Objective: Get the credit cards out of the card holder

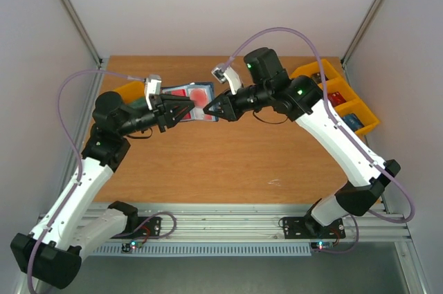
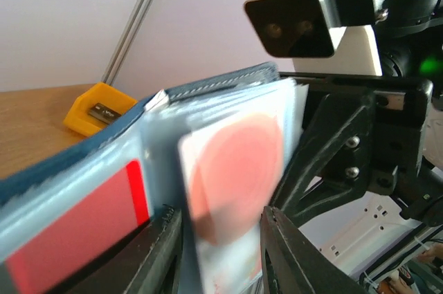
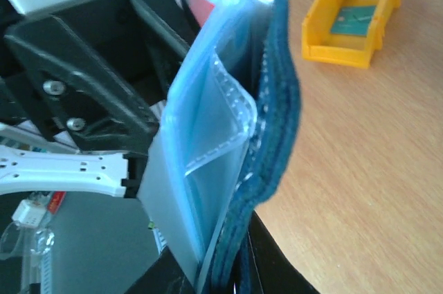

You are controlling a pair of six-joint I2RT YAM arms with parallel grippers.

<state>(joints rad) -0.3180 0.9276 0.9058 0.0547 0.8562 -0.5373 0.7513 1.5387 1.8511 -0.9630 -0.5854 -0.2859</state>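
Left pincer half-closed around credit card

The card holder — matt cloth cover, glossy plastic sleeves.

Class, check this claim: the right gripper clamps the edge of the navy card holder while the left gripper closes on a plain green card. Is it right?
No. The card that the left gripper closes on is whitish with a round red patch, not plain green; the left wrist view shows it. The right gripper does clamp the navy card holder's edge.
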